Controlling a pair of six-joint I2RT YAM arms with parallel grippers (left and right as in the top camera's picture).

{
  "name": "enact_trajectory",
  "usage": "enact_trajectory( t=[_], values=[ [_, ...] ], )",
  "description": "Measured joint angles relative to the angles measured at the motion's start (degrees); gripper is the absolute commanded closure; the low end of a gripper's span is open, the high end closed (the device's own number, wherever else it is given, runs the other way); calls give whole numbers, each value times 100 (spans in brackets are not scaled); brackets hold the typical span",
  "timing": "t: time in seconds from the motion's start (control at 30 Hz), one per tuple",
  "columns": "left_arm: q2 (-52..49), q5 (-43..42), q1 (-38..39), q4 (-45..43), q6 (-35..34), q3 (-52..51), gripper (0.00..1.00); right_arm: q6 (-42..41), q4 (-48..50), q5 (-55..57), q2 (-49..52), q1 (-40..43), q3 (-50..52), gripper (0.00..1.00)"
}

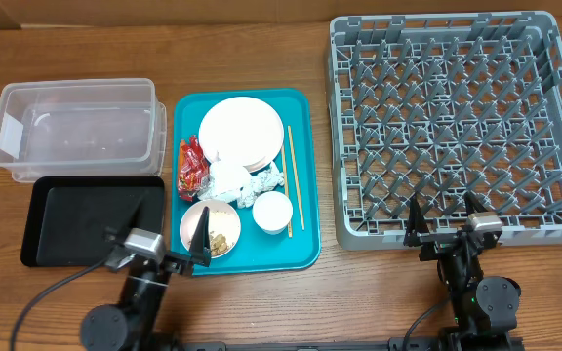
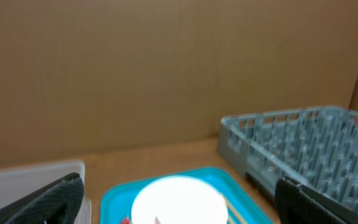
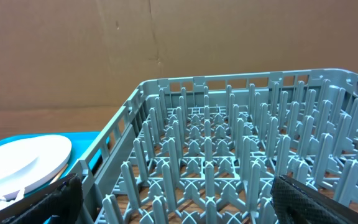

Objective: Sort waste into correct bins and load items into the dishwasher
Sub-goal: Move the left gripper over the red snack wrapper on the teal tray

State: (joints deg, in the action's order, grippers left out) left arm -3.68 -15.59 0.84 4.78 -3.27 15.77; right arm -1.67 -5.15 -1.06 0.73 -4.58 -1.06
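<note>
On the teal tray (image 1: pixel 301 249) lie stacked white plates (image 1: pixel 245 132), a red wrapper (image 1: pixel 192 168), crumpled white tissue (image 1: pixel 225 182), silver foil (image 1: pixel 264 183), a small cup (image 1: pixel 272 212), a bowl (image 1: pixel 211 229) of beige scraps and chopsticks (image 1: pixel 292 175). The clear tub (image 1: pixel 76 132) and black tray (image 1: pixel 91 219) sit to the left. The grey dishwasher rack (image 1: pixel 457 127) holds nothing. My left gripper (image 1: pixel 172 232) hangs open near the tray's front left corner, facing the plates (image 2: pixel 179 199). At the rack's front edge my right gripper (image 1: pixel 445 222) stands open, looking over the pegs (image 3: pixel 229 143).
A brown cardboard wall backs the table in both wrist views. The tub (image 2: pixel 30 174) and rack (image 2: pixel 303 149) flank the teal tray (image 2: pixel 114 196) in the left wrist view. Bare wood runs along the front edge around both arm bases.
</note>
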Motion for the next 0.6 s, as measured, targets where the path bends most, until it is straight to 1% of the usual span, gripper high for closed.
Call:
enact_trajectory(
  t=[0.1, 0.23, 0.47, 0.57, 0.6],
  values=[
    [-511, -44, 0, 227, -24, 756, 0, 0, -4, -4, 0, 0, 2, 0],
    [-1502, -103, 0, 1029, -17, 1926, 0, 2, 2, -2, 0, 0, 2, 0],
    [-3764, -177, 0, 3790, 170, 4374, 0, 2, -2, -2, 0, 0, 0, 0],
    [-4588, -205, 0, 4402, 199, 5125, 0, 2, 0, -2, 0, 0, 0, 0],
    [-4778, -210, 0, 4476, 199, 5263, 0, 2, 0, -2, 0, 0, 0, 0]
  ],
)
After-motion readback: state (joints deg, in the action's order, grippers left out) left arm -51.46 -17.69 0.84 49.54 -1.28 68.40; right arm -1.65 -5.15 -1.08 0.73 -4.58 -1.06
